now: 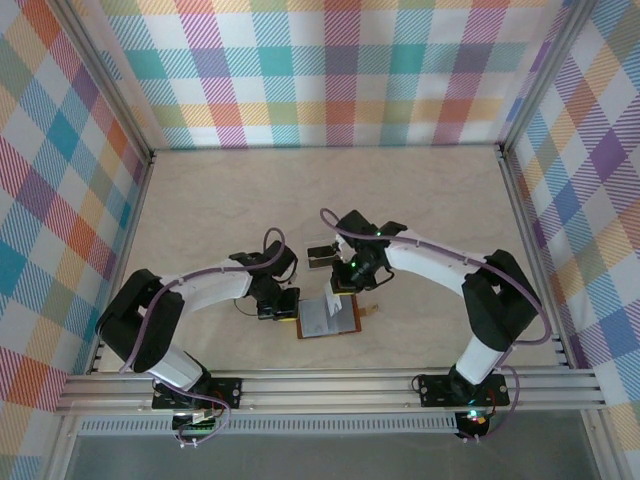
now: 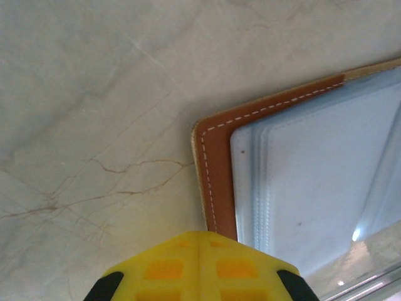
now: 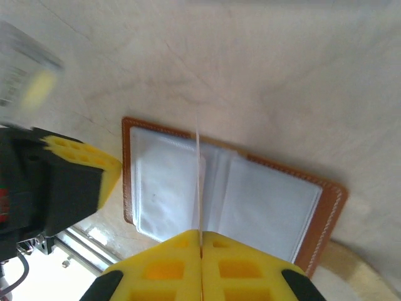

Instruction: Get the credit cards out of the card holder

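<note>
The card holder (image 1: 346, 318) lies open on the table, brown leather with clear pockets (image 3: 269, 207) facing up and a strap tab (image 1: 368, 312) at its right. My left gripper (image 2: 199, 234) is shut with nothing between its fingers. Its tip rests at the brown left border (image 2: 216, 163) of the holder, also seen from above (image 1: 280, 304). My right gripper (image 3: 201, 233) is shut on a clear pocket page (image 3: 198, 175), seen edge-on above the holder's middle fold. From above, a card (image 1: 322, 255) shows as a small dark and pale rectangle left of the right gripper (image 1: 342, 268).
The metal rail (image 1: 330, 385) runs along the table's near edge, just below the holder. Plaid walls (image 1: 330, 70) close off the back and both sides. The left gripper's yellow finger (image 3: 81, 164) sits close to the holder's left edge. A blurred grey shape (image 3: 25, 75) is at upper left.
</note>
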`<action>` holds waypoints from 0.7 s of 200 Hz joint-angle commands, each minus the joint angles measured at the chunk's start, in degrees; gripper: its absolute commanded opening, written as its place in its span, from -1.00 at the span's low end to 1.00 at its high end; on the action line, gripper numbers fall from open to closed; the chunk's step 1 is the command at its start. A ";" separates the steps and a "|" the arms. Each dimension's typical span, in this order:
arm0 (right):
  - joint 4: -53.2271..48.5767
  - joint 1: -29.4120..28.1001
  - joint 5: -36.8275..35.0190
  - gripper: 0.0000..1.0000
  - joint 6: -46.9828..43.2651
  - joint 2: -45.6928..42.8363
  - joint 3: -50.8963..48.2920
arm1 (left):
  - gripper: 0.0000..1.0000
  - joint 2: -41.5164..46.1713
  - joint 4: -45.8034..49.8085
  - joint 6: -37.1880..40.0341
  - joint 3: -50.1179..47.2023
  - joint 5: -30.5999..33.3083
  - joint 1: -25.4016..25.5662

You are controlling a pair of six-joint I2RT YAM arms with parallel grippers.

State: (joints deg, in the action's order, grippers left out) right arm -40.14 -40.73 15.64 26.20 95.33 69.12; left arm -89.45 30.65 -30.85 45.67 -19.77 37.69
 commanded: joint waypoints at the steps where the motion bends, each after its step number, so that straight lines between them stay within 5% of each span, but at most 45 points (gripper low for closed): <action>1: -3.66 1.52 -3.21 -0.84 -9.67 -2.23 3.83 | -0.95 -0.64 -1.36 -0.64 -0.70 -1.17 -0.43; 29: -5.95 3.14 -5.86 -0.86 -19.68 -0.59 8.73 | -0.96 -0.28 -0.61 -0.22 -0.48 -0.78 -0.51; 95: -8.30 3.51 -9.29 -0.97 -64.53 5.77 20.09 | -0.95 3.12 0.81 0.00 -1.97 1.38 -3.33; 140: -11.21 3.55 -10.60 -1.00 -85.88 10.86 27.00 | -0.91 5.32 -0.29 -0.97 -4.83 -0.06 -7.58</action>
State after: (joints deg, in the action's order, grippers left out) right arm -48.49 -37.15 6.20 -41.98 103.24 91.61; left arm -85.91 29.82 -30.83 42.83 -19.22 32.23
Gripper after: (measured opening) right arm 0.058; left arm 0.050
